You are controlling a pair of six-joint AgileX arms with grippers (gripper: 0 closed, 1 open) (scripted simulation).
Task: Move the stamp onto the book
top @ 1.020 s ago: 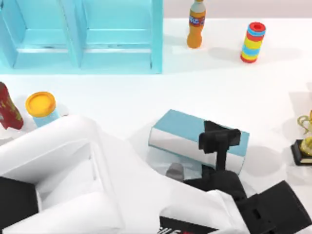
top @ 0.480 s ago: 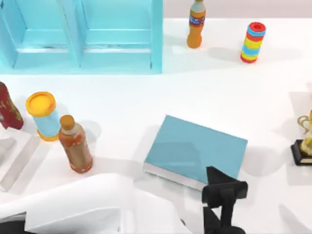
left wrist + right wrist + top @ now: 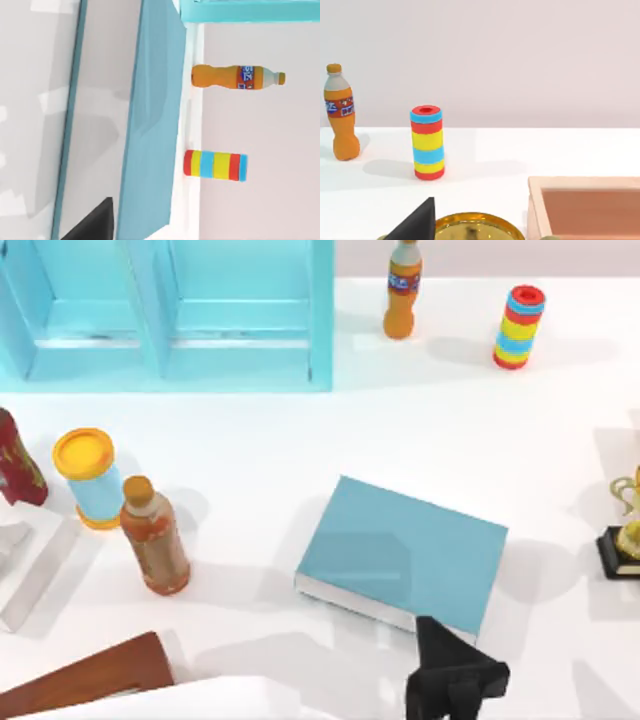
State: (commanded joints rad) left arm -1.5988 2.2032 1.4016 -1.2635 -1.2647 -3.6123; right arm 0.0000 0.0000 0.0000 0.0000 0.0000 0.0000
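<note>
The white table [image 3: 400, 430] carries the book [image 3: 405, 555] just beyond the left gripper [image 3: 455, 685], bottles and a can [image 3: 85, 475] far left, a cabinet [image 3: 170, 310] beyond.

White table [image 3: 400, 420], light cyan cabinet [image 3: 170, 315], pale wall [image 3: 520, 60].

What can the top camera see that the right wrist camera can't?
Top view: the teal book, the cyan cabinet, a brown-orange bottle, a yellow-lidded can, a dark red bottle, a wooden board, and the left gripper at the book's near edge.
Right wrist view: a tan open box and a dark finger of the right gripper.
Both: the orange soda bottle, the striped cylinder and the gold trophy.
</note>
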